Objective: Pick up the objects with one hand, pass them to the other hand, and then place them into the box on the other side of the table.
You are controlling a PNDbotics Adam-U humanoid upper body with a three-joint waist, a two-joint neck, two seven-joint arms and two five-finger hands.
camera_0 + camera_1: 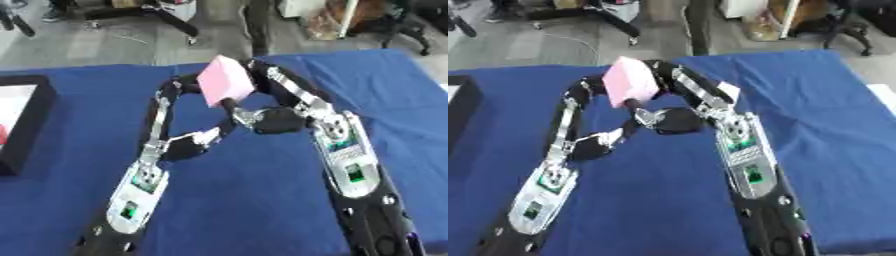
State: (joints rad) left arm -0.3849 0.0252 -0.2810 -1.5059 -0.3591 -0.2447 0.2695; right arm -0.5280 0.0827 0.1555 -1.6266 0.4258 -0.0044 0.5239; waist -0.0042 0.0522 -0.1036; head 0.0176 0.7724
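Blue table (262,200) bare between arms; black box (26,125) far left.

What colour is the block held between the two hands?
Pink; the block shows best in the left eye view.

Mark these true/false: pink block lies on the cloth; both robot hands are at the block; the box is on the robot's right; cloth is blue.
1. The flat pink rectangular block lies on the cloth. False: it is held up between the hands.
2. Both the left robot hand and the right robot hand are at the block. True.
3. The black-walled box sits on the robot's right. False: it is at the left edge.
4. The table's blue cloth is blue. True.
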